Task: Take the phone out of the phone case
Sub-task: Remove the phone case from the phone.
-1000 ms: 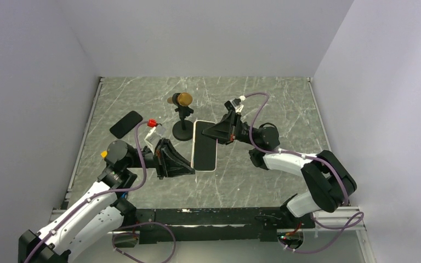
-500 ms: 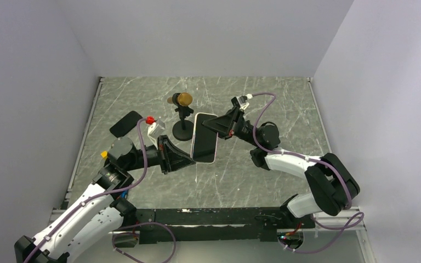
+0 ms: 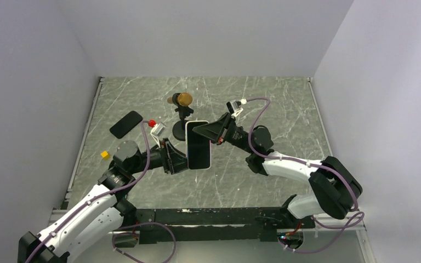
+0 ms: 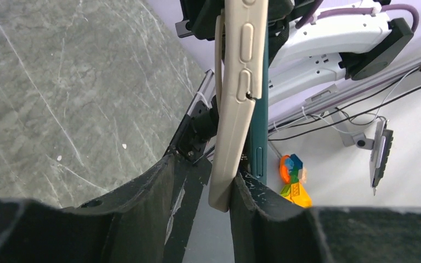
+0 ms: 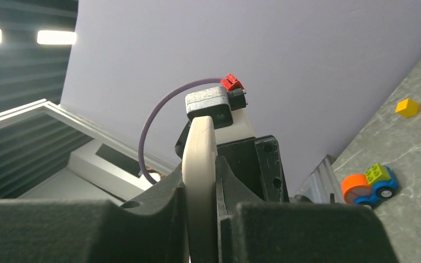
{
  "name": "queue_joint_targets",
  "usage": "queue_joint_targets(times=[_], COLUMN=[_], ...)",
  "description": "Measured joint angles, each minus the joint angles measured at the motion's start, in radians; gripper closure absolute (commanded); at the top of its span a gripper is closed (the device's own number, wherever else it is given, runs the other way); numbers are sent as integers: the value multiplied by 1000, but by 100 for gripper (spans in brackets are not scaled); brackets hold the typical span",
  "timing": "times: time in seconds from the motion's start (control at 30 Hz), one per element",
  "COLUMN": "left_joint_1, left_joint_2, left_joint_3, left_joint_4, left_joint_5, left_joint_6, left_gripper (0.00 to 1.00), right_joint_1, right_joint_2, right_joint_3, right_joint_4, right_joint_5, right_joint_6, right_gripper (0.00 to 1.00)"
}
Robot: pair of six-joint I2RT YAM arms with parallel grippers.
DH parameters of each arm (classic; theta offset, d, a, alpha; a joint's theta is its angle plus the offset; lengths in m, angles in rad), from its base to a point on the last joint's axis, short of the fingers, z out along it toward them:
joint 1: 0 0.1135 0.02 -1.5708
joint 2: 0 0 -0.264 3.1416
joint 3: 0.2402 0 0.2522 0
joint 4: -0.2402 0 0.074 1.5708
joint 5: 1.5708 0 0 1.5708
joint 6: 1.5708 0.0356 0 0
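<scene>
Grey marbled tabletop (image 3: pixel 285 104) and plain white walls make up the whole stage, and over the middle of it the two arms hold the dark-screened phone (image 3: pixel 199 145) up off the surface, still inside its soft cream phone case (image 4: pixel 235 109).

The right gripper (image 3: pixel 196 128) is clamped hard on the upper edge; from its own camera the cream rim is pinched flat between the fingers. The left gripper (image 4: pixel 219 192) has its jaws standing part way apart around the lower end of the case, which leans on one finger while the other looks just clear of it.

To my eye the phone is the stiff, slick, breakable part and the case the light, bendy one. Along one long side the teal phone edge (image 4: pixel 259 126) already stands proud of the cream lip, so I would take the case by that lip or a corner and peel. The glass should only be held by its edges, since a dropped phone would land on stone.

A second ago the pair sat slightly further right, with the left jaws shut tight on it. Since then it has shifted slightly left, the right arm has moved with it, and the left jaws have loosened.

Behind stands a black microphone stand with a gold head (image 3: pixel 182 118), with a flat black slab (image 3: pixel 126 124) and a small yellow cube (image 3: pixel 104 155) off to the left.
</scene>
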Motion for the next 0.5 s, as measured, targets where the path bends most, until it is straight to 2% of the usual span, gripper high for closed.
queue_joint_targets(times=[0.07,0.23,0.4,0.5], left_joint_1=[0,-41,-129,-212], left_joint_2=[0,0,-7,-15], left_joint_3=[-19,-25,-23,-24], left_joint_4=[29,51,-9,-37], left_joint_5=[-8,-57,-296,-546], left_joint_6=[-24,-20,64,118], left_gripper=[64,100,100,100], right_joint_1=[5,18,19,19], right_joint_2=[0,7,8,49], right_joint_3=[0,5,26,27], right_joint_4=[-7,-22,-82,-29], right_joint_5=[14,53,100,148], right_joint_6=[-15,-52,-105,-45], right_gripper=[100,100,100,100])
